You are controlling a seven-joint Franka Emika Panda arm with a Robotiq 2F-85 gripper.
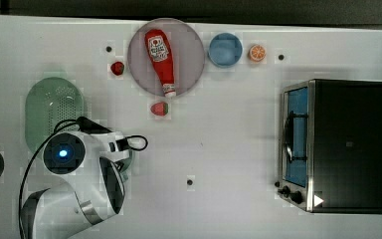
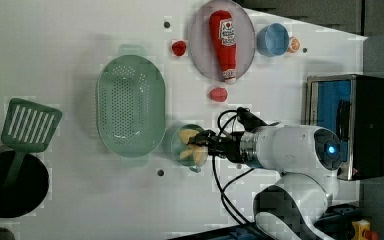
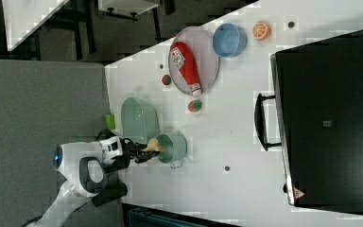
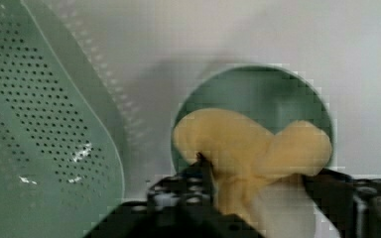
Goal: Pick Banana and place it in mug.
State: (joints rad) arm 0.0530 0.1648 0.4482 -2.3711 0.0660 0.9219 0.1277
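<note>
The yellow banana (image 4: pixel 248 144) lies curled in the mouth of the small pale green mug (image 4: pixel 258 89), part of it rising above the rim. In the left view the banana (image 2: pixel 190 145) fills the mug (image 2: pixel 176 137), which stands just right of the colander. My gripper (image 4: pixel 260 171) reaches in over the mug, its black fingers (image 4: pixel 198 178) spread on either side of the banana's near end. In the right view the gripper (image 3: pixel 144 149) sits at the mug (image 3: pixel 175 147) with the banana (image 3: pixel 152 144) at its tips.
A large green colander (image 2: pixel 130 105) stands close beside the mug. Further off are a plate (image 1: pixel 189 45) with a ketchup bottle (image 1: pixel 161 59), two strawberries (image 1: pixel 159 108), a blue cup (image 1: pixel 225 50), an orange slice (image 1: pixel 257 53) and a toaster oven (image 1: pixel 338 144). A spatula (image 2: pixel 27 127) and a black pan (image 2: pixel 10 187) lie at the left view's left.
</note>
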